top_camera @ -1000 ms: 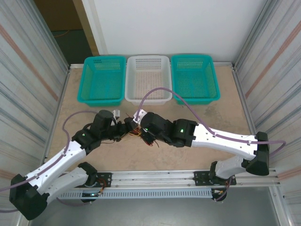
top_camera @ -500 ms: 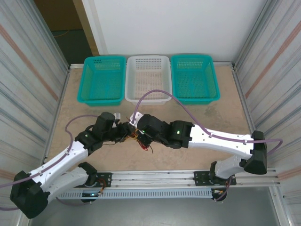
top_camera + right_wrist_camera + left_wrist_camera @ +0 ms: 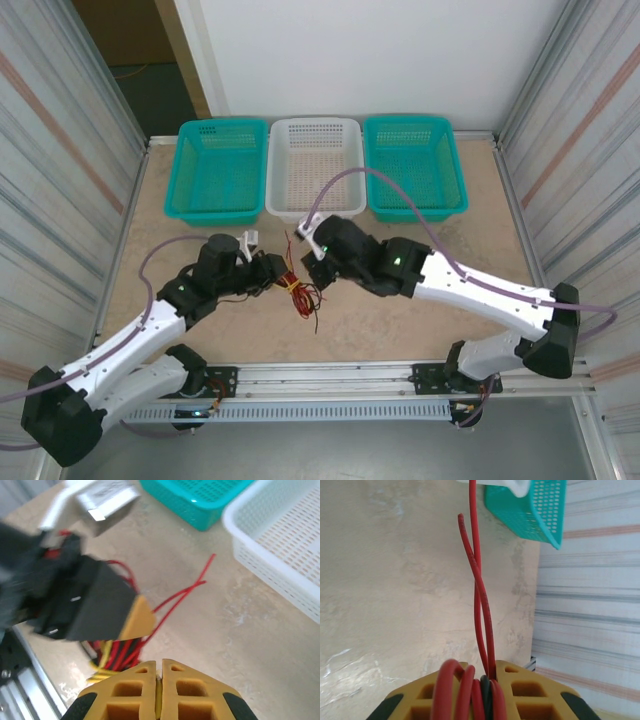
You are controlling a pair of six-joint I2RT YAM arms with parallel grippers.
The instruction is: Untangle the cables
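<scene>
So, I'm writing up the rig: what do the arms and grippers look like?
The left arm and right arm: white shells, black joints, a lavender cable looping off each, a green light on the right. The left gripper and right gripper: yellow fingers with square recesses, black corners.

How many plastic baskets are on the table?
3, in a far row: teal perforated plastic basket left, white perforated plastic basket middle, second teal basket right. None seems hidden.
</scene>
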